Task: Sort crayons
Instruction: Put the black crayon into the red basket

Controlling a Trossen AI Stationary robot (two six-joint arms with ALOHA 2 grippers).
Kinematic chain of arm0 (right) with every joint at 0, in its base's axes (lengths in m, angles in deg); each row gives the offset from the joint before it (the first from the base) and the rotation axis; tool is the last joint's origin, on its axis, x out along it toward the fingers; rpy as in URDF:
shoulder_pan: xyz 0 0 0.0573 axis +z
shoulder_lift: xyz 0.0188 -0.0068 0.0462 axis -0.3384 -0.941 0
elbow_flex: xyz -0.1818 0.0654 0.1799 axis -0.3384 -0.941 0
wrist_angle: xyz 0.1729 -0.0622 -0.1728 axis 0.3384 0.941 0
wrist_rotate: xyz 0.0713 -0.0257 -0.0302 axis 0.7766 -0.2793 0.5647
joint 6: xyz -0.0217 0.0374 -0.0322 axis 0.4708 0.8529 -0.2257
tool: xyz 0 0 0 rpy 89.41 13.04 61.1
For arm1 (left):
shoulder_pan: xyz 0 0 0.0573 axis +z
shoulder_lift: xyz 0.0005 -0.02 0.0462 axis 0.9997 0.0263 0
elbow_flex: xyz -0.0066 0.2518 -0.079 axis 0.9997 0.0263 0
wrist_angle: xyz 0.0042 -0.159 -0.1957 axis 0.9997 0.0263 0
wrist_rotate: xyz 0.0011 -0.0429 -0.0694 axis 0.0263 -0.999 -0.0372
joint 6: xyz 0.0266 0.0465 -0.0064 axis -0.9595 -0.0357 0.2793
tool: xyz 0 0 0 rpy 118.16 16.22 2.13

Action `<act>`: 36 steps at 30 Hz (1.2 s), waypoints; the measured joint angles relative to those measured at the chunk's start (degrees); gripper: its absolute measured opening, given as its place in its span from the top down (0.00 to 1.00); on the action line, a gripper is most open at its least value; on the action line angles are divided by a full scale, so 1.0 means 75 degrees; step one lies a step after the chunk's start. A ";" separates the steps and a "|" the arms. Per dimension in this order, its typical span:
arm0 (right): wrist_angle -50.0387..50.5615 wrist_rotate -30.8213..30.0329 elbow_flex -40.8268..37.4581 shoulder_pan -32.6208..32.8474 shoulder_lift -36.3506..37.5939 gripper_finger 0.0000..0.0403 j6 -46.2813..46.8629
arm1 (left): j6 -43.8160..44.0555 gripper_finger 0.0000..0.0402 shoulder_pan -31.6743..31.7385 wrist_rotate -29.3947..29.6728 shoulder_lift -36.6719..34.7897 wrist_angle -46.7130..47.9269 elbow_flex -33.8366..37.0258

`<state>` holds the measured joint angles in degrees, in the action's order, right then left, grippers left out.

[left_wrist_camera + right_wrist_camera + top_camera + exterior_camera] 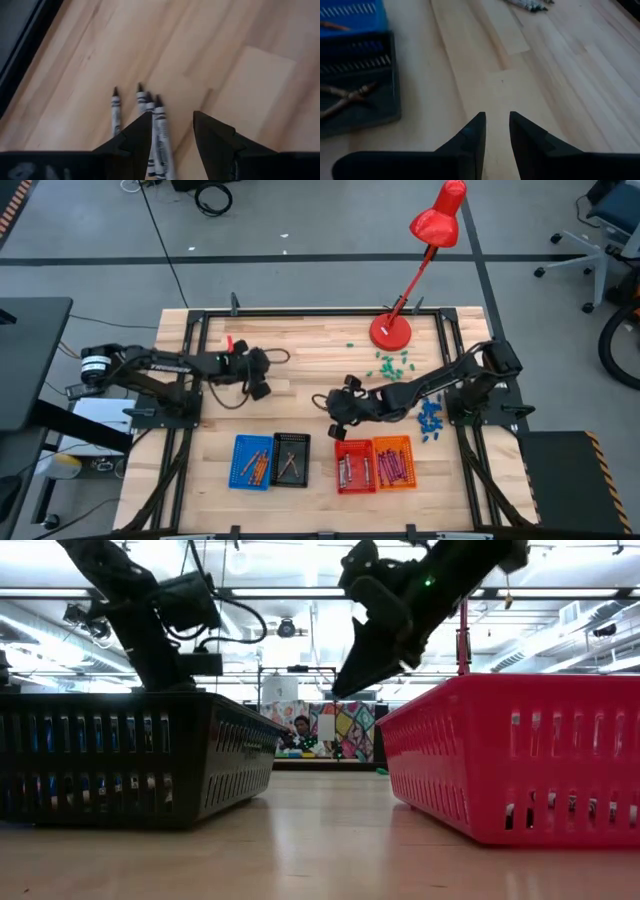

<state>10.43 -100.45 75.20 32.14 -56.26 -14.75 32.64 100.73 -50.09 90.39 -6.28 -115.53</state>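
Four grey-white crayons (150, 107) with dark tips lie side by side on the wooden table. My left gripper (172, 122) is open just over them. One finger (137, 137) stands above the crayons, and the other is over bare wood. In the high view my left gripper (258, 377) is at the table's left middle. My right gripper (497, 122) is slightly open and empty above bare wood, just beyond the baskets (338, 406). Brown crayons (345, 97) lie in the black basket (375, 112).
Four baskets stand in a row near the front edge: blue (253, 461), black (291, 459), red (354, 465) and orange (394, 462). A red desk lamp (391, 330) stands at the back. Green bits (390, 365) and blue chunks (430, 420) lie at the right.
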 joint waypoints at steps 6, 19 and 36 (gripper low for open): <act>-0.1228 0.0503 -0.0524 -0.0400 0.0000 0.77 -0.0462 | -0.0150 0.61 0.1135 -0.0649 0.0049 0.0038 0.0000; -0.3143 0.1399 -0.1337 -0.0583 0.0000 0.77 -0.0703 | -0.1058 0.61 0.2884 -0.1549 0.0222 -0.0155 0.0000; -0.3199 0.1545 -0.1342 -0.0568 0.0000 0.77 -0.0764 | -0.1446 0.65 0.3492 -0.2227 0.1489 -0.0656 -0.0038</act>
<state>-13.56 -88.86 65.13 27.88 -56.26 -20.48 21.80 126.93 -66.78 101.56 -11.20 -115.81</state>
